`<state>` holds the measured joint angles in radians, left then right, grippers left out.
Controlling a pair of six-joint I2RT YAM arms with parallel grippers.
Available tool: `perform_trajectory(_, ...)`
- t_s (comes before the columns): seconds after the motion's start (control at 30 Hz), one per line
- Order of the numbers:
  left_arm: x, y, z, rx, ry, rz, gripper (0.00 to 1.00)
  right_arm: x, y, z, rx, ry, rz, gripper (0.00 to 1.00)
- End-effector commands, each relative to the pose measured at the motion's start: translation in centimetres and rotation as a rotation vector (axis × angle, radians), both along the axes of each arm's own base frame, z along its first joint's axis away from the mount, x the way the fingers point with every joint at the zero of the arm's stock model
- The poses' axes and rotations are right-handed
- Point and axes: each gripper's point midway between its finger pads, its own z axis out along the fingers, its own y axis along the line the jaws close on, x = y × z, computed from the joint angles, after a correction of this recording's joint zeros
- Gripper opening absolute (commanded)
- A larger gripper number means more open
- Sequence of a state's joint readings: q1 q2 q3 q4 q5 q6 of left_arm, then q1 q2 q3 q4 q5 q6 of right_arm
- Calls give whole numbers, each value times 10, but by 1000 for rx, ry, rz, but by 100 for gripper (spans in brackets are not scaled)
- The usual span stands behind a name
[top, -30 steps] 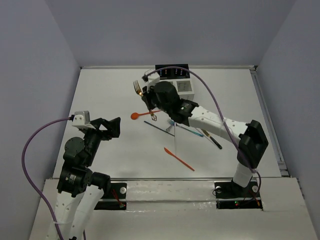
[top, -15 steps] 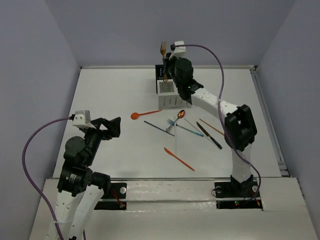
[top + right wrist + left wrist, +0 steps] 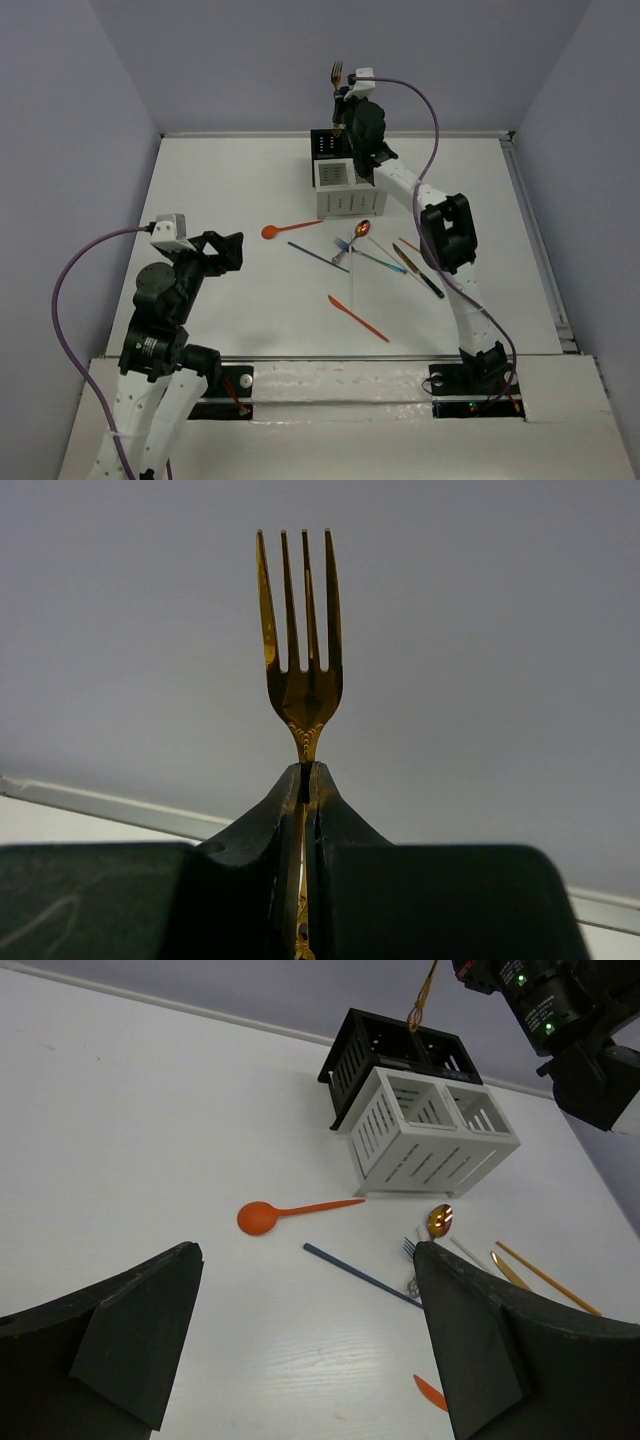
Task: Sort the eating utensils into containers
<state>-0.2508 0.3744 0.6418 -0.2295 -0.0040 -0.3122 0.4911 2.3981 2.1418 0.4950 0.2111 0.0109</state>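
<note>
**Gold fork held over the holders; the rest lie on the table**

One block of containers stands at the far middle of the table. It has four perforated compartments, two black on the far side and two white on the near side.

One gold fork is off the table. The right tool is closed on its neck just under the four tines, which point up. In the left wrist view the handle end hangs just above the black compartments.

In front of the white compartments lie:
- one orange spoon, to the left
- one dark blue stick
- one gold spoon
- one blue fork
- one black knife, to the right
- one orange knife, nearest and apart from the others

One thin gold piece lies by the black knife. The crossed pieces in the middle of this pile are too tangled to count with certainty.

The left tool hangs over the near left of the table. Its jaws are spread wide and hold nothing.
</note>
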Motion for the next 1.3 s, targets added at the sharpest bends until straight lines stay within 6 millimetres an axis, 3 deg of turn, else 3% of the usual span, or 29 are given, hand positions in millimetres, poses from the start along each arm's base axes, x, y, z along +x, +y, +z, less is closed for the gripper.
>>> perform_trajectory(0.0,2,0,24,0,-66,-12,99,4,16,15,27,-111,43,7)
perform_trajectory(0.07,3,-1,23,0,-62,-19,99,8,22,-3,6,-92,61,7)
perform_trajectory(0.27,6,-2,22,11,-59,-28,99,-4,26,-19,-4,-81,111,7)
perform_trajectory(0.33,6,0,23,11,-62,-20,99,-9,25,-8,1,-94,117,17)
perform_trajectory(0.37,5,1,24,9,-68,-20,99,-11,23,-14,-5,-81,116,39)
perform_trajectory(0.4,5,0,25,10,-72,-22,99,-14,22,-7,1,-94,116,51)
perform_trajectory(0.47,4,2,26,9,-78,-15,99,-23,18,14,5,-107,123,61)
perform_trajectory(0.5,4,2,26,9,-79,-17,99,-29,15,30,6,-111,125,61)
perform_trajectory(0.53,4,2,26,8,-82,-18,99,-29,16,21,-4,-92,130,61)
perform_trajectory(0.57,3,2,27,8,-84,-20,99,-39,12,43,3,-110,133,61)
perform_trajectory(0.6,2,2,27,7,-87,-21,99,-44,9,50,1,-106,133,60)
perform_trajectory(0.63,2,1,28,7,-91,-23,99,-49,8,34,16,-40,145,60)
perform_trajectory(0.67,0,1,30,5,-99,-27,99,-65,1,56,27,-38,153,59)
perform_trajectory(0.7,0,1,30,6,-102,-27,99,-75,-2,32,27,36,162,59)
perform_trajectory(0.73,-1,1,31,4,-106,-27,99,-85,-6,31,36,63,169,59)
perform_trajectory(0.77,-3,1,33,2,-114,-30,99,-107,-16,53,62,64,181,58)
perform_trajectory(0.8,-3,1,33,0,-117,-30,99,-119,-19,45,90,115,191,57)
perform_trajectory(0.83,-4,1,34,0,-120,-32,99,-131,-26,17,76,195,186,57)
perform_trajectory(0.87,-5,1,34,-1,-123,-30,99,-150,-35,21,89,247,185,53)
perform_trajectory(0.9,-5,1,35,-1,-127,-32,99,-161,-41,10,71,289,179,49)
perform_trajectory(0.93,-5,0,34,-4,-124,-35,99,-176,-49,-24,70,383,168,47)
perform_trajectory(0.97,-5,0,34,-6,-125,-35,99,-187,-57,-37,70,428,149,41)
perform_trajectory(1.03,-6,-1,34,-6,-125,-42,99,-216,-76,-48,71,486,121,34)
perform_trajectory(1.1,-8,-4,36,-12,-135,-57,99,-242,-98,-96,25,619,55,27)
perform_trajectory(1.17,-10,-6,37,-13,-139,-68,99,-262,-109,-107,16,665,44,24)
perform_trajectory(1.2,-11,-6,38,-14,-145,-67,99,-281,-113,-134,-22,754,59,23)
perform_trajectory(1.27,-13,-9,39,-16,-146,-83,99,-297,-115,-145,-37,802,83,25)
